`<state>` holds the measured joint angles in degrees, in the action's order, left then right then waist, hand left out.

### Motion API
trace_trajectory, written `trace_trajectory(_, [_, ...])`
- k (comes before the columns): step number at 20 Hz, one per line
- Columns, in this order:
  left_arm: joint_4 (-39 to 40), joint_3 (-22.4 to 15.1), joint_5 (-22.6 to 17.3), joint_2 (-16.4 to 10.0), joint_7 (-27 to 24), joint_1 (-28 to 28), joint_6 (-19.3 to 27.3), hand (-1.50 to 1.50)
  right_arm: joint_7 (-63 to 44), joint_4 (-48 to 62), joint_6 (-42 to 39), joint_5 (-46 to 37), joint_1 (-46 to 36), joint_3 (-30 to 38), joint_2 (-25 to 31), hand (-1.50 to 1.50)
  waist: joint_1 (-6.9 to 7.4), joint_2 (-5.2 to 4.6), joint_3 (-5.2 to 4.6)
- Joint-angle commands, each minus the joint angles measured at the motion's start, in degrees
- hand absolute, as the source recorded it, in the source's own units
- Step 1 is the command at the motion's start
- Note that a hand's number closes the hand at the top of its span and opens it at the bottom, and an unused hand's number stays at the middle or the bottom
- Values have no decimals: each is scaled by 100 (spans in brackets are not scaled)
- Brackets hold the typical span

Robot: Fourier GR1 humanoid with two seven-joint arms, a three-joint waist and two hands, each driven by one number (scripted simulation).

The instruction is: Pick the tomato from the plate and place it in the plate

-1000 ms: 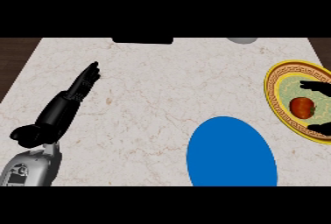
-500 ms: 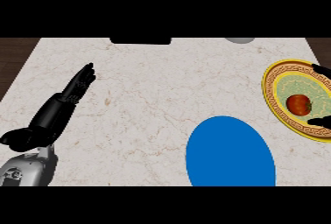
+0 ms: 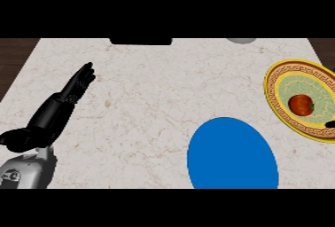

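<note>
The tomato sits on the yellow-rimmed plate near the counter's right edge. Only a black sliver of the right hand shows there, and I cannot tell its state. The left hand lies open, fingers straight, far left, with bare marble between it and the blue plate at the near edge.

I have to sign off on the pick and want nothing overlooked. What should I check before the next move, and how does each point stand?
1. Tomato lies on the yellow plate: ok, near its middle, uncovered.
2. Blue plate is ready to receive it: ok, nothing lies on it.
3. Right hand is lined up for the pick: cannot tell, only a dark sliver shows at the view's right edge by the yellow plate.
4. Left hand is out of the way: ok, open with straight fingers at the counter's left, apart from both plates.
5. Path between the plates: ok, only counter lies between them.
</note>
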<state>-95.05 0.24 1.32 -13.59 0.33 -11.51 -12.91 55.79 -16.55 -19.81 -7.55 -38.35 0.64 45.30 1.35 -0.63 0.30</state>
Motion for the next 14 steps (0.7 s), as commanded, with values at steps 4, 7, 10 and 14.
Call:
trace_trajectory(4, [-138,-44,53,38,-106,196,28,0,487,77,-2432,562,91,209,556,-150,44,-8,22])
trace_trajectory(7, [-101,29,-33,-55,-69,102,-76,0,405,-50,-2650,712,119,234,829,-150,33,-27,30])
trace_trajectory(10, [-56,7,-26,-17,-83,77,-66,0,265,-178,-2835,842,157,215,967,-150,16,-48,34])
trace_trajectory(14, [-56,-37,51,42,-113,144,5,0,82,-362,-3051,1054,215,228,1230,-150,-1,-45,38])
